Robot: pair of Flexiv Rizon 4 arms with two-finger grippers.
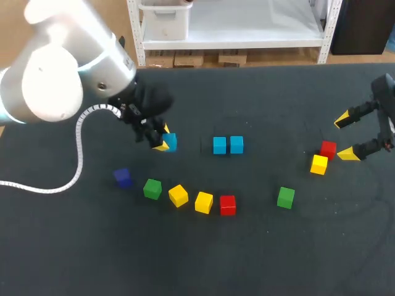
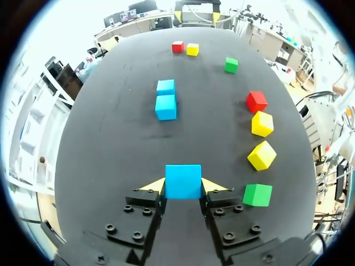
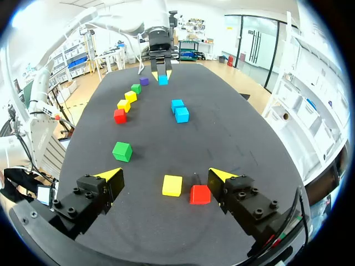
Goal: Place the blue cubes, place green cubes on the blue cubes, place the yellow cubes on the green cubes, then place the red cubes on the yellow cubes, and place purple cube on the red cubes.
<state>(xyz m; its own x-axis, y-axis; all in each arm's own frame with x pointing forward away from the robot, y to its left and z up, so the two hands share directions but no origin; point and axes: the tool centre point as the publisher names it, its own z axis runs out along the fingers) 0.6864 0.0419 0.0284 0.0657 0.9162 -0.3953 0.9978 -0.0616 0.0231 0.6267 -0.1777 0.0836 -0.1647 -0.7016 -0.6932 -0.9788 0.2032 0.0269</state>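
The blue cube (image 2: 183, 181), a plain sky-blue block, sits left of the bench's middle. It is apart from the blue pair (image 1: 228, 145), which lie side by side with a small gap at the centre. The left arm comes in over the bench's left edge and slants down. The left gripper (image 1: 162, 139) pinches the cube between its yellow tips. Near the right edge, the right gripper (image 1: 344, 137) hangs spread wide, just beside a red cube (image 1: 328, 148) and a yellow cube (image 1: 319, 164).

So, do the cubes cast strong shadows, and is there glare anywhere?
Head view: only faint shadows beside the paired blue cubes; the left arm shines white. Left wrist view: the gripped blue cube is evenly lit, without glare.
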